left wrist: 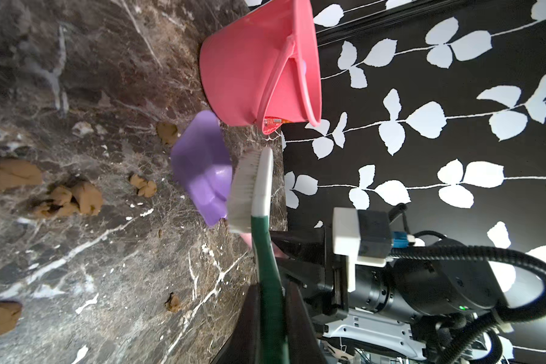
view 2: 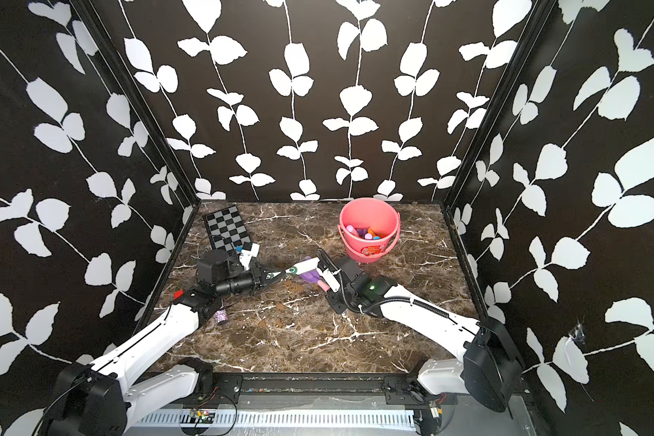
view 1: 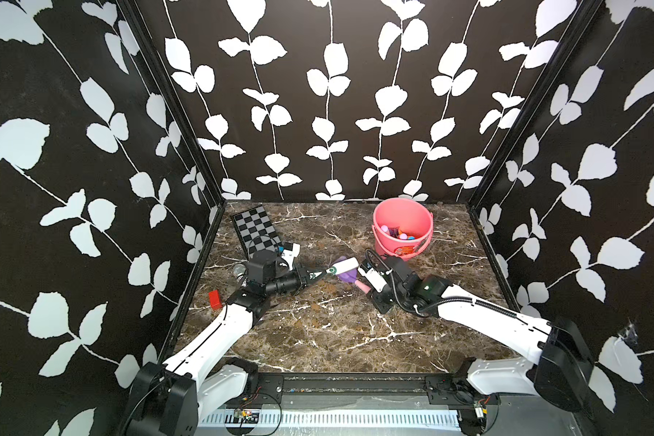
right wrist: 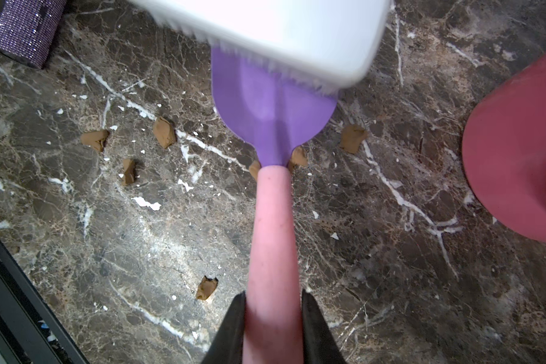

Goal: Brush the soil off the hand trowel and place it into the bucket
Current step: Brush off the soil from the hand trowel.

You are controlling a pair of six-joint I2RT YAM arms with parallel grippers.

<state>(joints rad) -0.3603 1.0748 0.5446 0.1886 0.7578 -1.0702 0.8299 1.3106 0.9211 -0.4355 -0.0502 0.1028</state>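
- The right jaws are closed on the pink handle of the trowel (right wrist: 270, 205). They hold its purple blade out over the counter (view 1: 337, 332), near the bucket (view 1: 386, 245) but not in it.
- The left jaws are clamped on the green handle of the brush (left wrist: 252, 189), whose white bristles are held above the far part of the blade.
- Brushing looks well along: the part of the blade that shows is bare purple. The soil (right wrist: 164, 136) lies as several brown clumps on the counter around and under the trowel.
- The strip under the brush head is hidden, so I cannot tell whether any soil clings there.
- By my judgement, 2 steps remain: finish the sweep and draw the brush clear, then carry the trowel to the bucket, which already holds small coloured items, and drop it in.
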